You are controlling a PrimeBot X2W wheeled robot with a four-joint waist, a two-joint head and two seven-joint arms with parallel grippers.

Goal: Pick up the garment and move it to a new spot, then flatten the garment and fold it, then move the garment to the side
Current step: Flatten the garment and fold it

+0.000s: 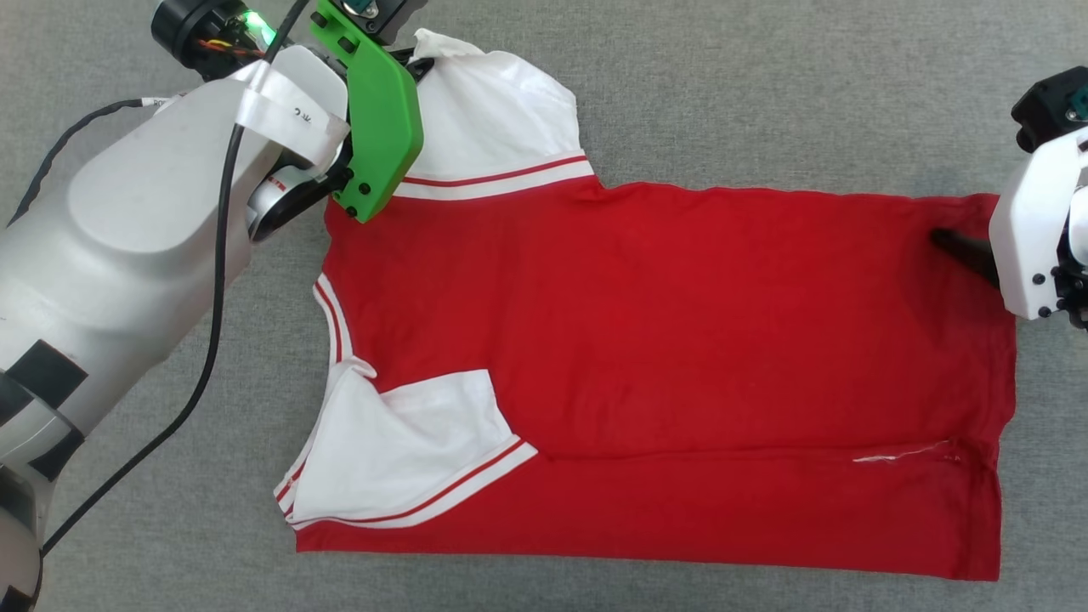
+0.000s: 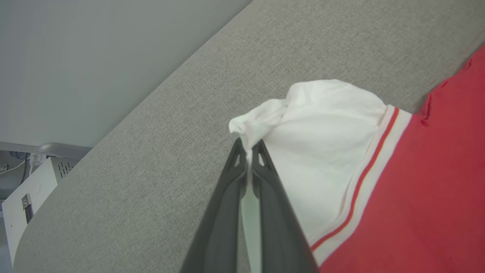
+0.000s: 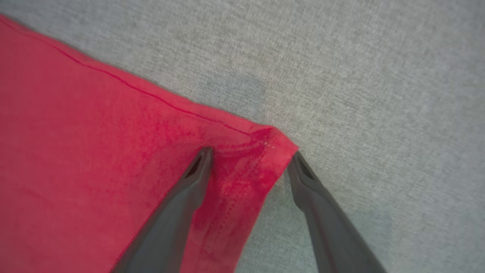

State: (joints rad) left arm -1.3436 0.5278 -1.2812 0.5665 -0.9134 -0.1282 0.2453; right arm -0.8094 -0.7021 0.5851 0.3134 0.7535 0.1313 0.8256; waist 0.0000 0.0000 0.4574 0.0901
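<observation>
The garment [image 1: 663, 340] lies spread on the grey table, plain red side up, with its white sleeves to the left. The far white sleeve [image 2: 322, 132] is bunched at its tip, and my left gripper [image 2: 248, 146] is shut on that tip. In the head view the left arm's green mount [image 1: 378, 119] is just beside the grip. My right gripper [image 3: 252, 155] is open and straddles the garment's far right hem corner [image 3: 273, 144], one finger on the red cloth and the other on the table beside it. One dark finger [image 1: 965, 251] of it rests on that corner.
The grey fabric table top [image 1: 765, 85] extends past the garment on all sides. In the left wrist view the table's edge [image 2: 113, 125] runs diagonally, with a white box [image 2: 30, 197] beyond it. A black cable [image 1: 204, 340] hangs along my left arm.
</observation>
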